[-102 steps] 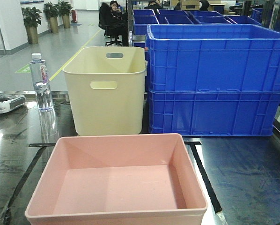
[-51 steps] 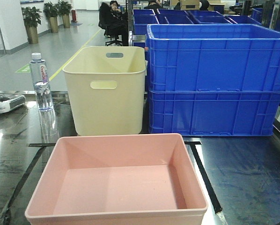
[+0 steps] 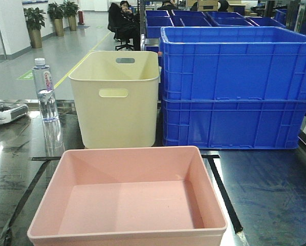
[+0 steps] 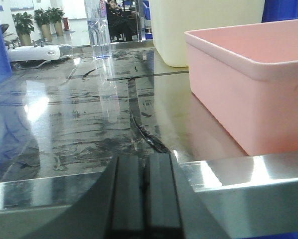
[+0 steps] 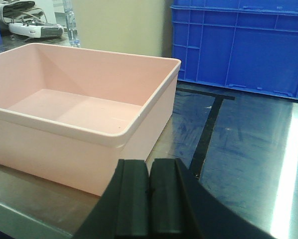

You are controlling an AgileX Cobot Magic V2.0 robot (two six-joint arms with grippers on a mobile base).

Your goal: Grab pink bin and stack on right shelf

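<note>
The pink bin (image 3: 127, 197) sits empty inside the tape lines (image 3: 222, 192), ungrasped. My left gripper (image 4: 144, 196) and right gripper (image 5: 149, 199), both pinched closed, flank it; next I must open them and reach its rim.

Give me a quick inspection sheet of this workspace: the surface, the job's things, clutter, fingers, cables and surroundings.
Surface: dark glossy scuffed steel shelf with black tape lines.
Job's things: pink bin empty, upright, inside the taped rectangle.
Clutter: cream bin behind it; stacked blue crates to the right; water bottle and a white device at left.
Grippers: left gripper and right gripper low at the near edge, fingers shut together, holding nothing.
Cables: a thin one at the white device.
Surroundings: factory floor, potted plants, a seated person.
</note>
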